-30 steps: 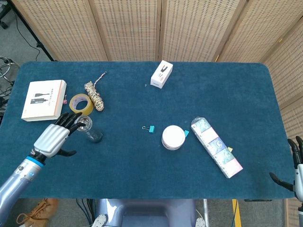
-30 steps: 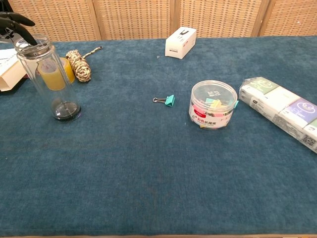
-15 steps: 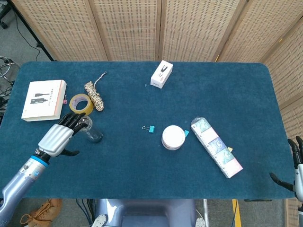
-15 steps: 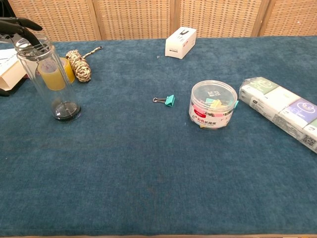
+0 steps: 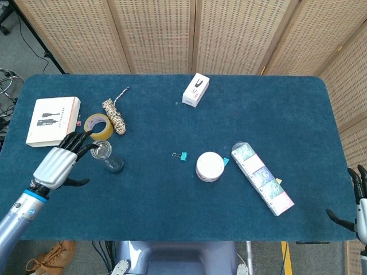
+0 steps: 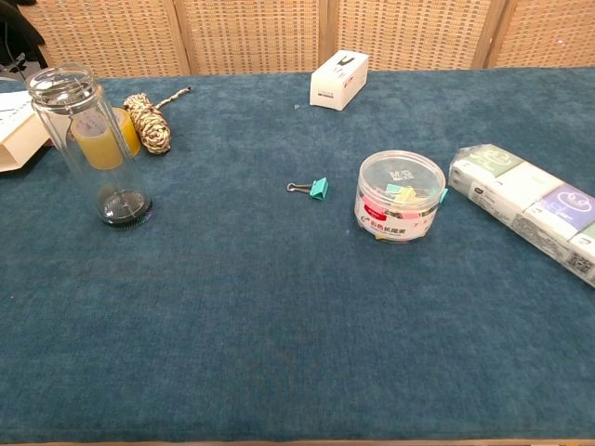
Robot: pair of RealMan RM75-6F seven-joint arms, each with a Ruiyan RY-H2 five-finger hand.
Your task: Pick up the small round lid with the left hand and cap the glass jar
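The tall glass jar [image 6: 90, 146] stands upright at the table's left, seen from above as a clear cylinder [image 5: 108, 157]. No lid sits on its mouth. My left hand [image 5: 57, 164] hovers just left of the jar. Its fingers are spread, it holds nothing, and its dark fingertips [image 5: 80, 140] are close to the jar top but off it. My right hand [image 5: 358, 201] hovers at the table's lower right edge with fingers apart and nothing in it.
A yellow tape roll [image 5: 98, 125], a twine bundle [image 5: 114, 116] and a white booklet [image 5: 53, 120] lie behind the jar. A binder clip [image 5: 182, 156], a round tub of clips [image 5: 210, 166], a tissue pack [image 5: 262, 178] and a small white box [image 5: 195, 89] occupy the middle and right.
My left hand has drawn back to the left off the jar's top, where its fingertips were. The jar mouth stays open. The right hand has not moved.
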